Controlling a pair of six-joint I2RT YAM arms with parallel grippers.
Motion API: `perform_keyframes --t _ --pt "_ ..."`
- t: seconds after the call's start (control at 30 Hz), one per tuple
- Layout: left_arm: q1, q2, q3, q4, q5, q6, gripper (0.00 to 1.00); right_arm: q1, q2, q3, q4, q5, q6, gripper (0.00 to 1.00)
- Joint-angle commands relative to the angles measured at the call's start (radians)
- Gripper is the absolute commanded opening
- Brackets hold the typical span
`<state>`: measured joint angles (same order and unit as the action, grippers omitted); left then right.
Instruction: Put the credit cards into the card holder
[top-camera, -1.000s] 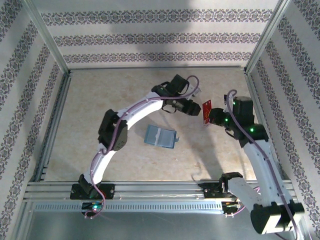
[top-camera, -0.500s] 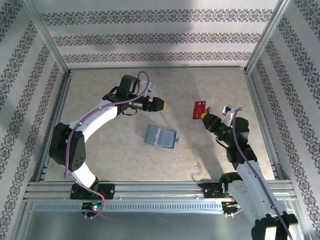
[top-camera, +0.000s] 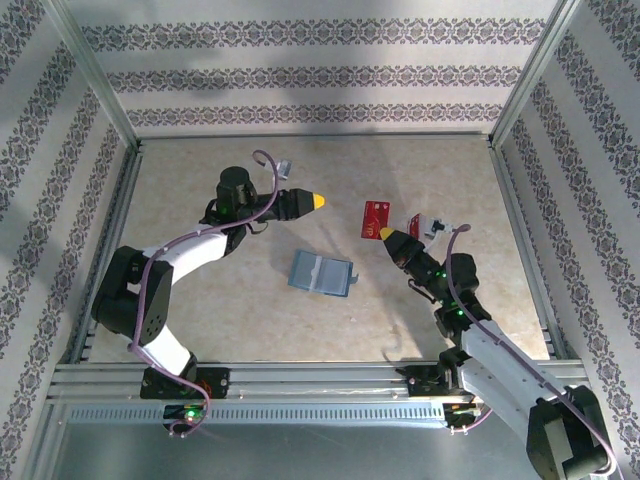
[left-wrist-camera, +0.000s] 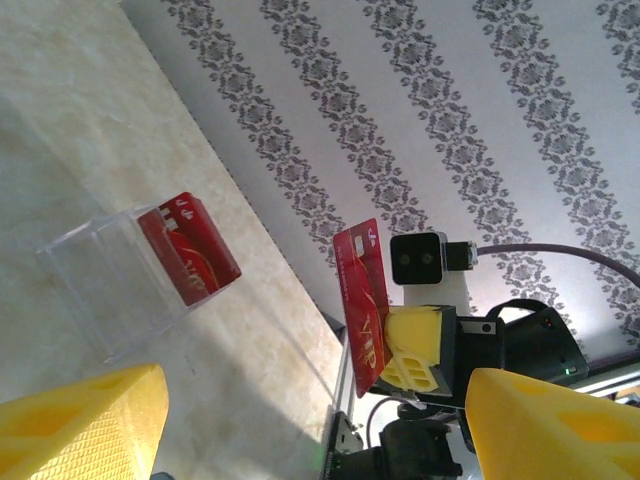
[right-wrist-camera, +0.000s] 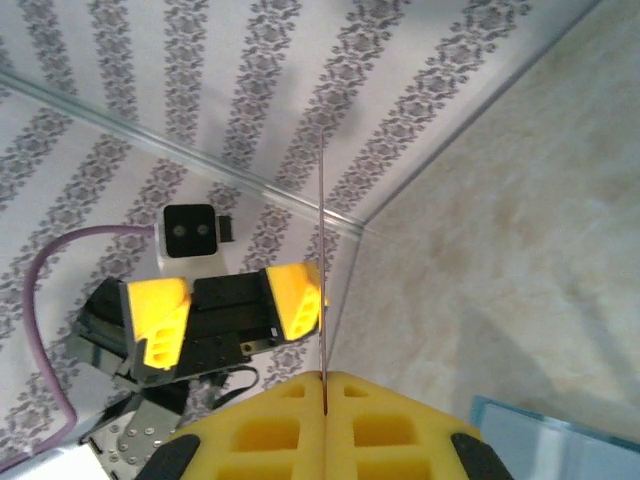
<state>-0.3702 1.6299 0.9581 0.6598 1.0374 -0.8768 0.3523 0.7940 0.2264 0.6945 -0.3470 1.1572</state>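
A red credit card stands upright in the air, and my right gripper is shut on its lower edge. In the right wrist view the card shows edge-on, rising from between the closed yellow pads. The teal-blue card holder lies open on the table, near and left of that card, and its corner shows pale blue. My left gripper hovers open and empty, left of the card and facing it. Another red card stands inside a clear box on the table.
Patterned walls with metal frame posts close in the beige table on three sides. A metal rail runs along the near edge, between the arm bases.
My left gripper opened wider and drew back to the left. The right gripper carried the card left, toward the card holder.
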Motion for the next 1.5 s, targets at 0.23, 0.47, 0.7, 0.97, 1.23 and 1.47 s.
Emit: perform_keyframes --t 0.23,0.47,0.7,0.97,1.23,1.47 --pt "-0.123 0.041 0.000 0.214 0.047 -0.077 0.72 0.138 0.067 0.067 0.152 0.081 -0.038 0.00" --pt "-0.156 0.055 0.007 0.205 0.041 -0.086 0.64 0.155 0.073 0.078 0.162 0.089 -0.048 0.00" --pt "-0.158 0.047 0.014 0.237 0.055 -0.104 0.26 0.159 0.095 0.075 0.150 0.086 -0.048 0.00" --pt "-0.159 0.053 0.028 0.225 0.059 -0.098 0.04 0.175 0.145 0.086 0.173 0.076 -0.044 0.00" --pt "-0.141 0.028 0.041 0.131 0.100 -0.027 0.00 0.123 0.079 0.151 -0.039 -0.085 -0.097 0.57" --pt "-0.088 -0.025 0.040 -0.035 0.195 0.122 0.00 -0.026 -0.008 0.228 -0.253 -0.322 -0.173 0.66"
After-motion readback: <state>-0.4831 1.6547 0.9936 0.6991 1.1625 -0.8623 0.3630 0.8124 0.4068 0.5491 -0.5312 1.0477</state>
